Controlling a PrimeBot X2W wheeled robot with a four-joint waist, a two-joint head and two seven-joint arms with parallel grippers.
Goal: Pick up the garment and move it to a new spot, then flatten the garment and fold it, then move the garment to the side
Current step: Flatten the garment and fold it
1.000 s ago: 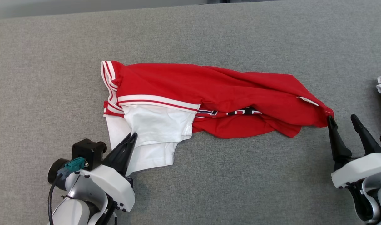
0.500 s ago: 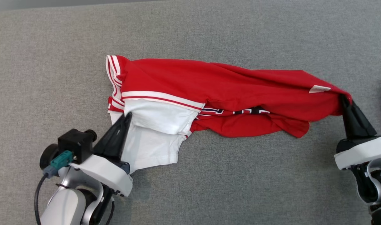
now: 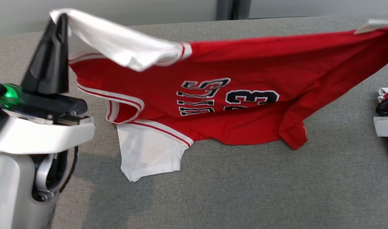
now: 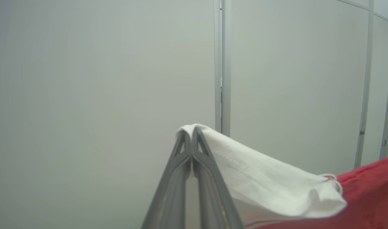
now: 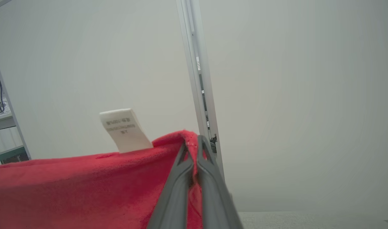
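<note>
The garment [image 3: 245, 63] is a red jersey with white sleeves and black lettering, stretched between my two grippers and hanging above the grey table [image 3: 245, 190]. Its lower hem and one white sleeve [image 3: 149, 156] still touch the table. My left gripper [image 3: 62, 17] is raised at the upper left, shut on the other white sleeve [image 4: 245, 171]. In the left wrist view the left gripper [image 4: 190, 132] pinches that white cloth. My right gripper [image 5: 192, 141] is shut on the red corner [image 5: 168, 146] beside a white label [image 5: 122, 128]; in the head view it sits at the right edge.
Another red and white cloth [image 3: 386, 93] lies at the table's right edge, behind my right wrist. A pale wall with a metal post [image 3: 225, 9] stands beyond the table's far edge. Open grey surface lies in front of the garment.
Both grippers have risen with the garment, which now hangs spread with its lettering showing. My right gripper went from open to shut on the red corner. The head camera has shifted too.
</note>
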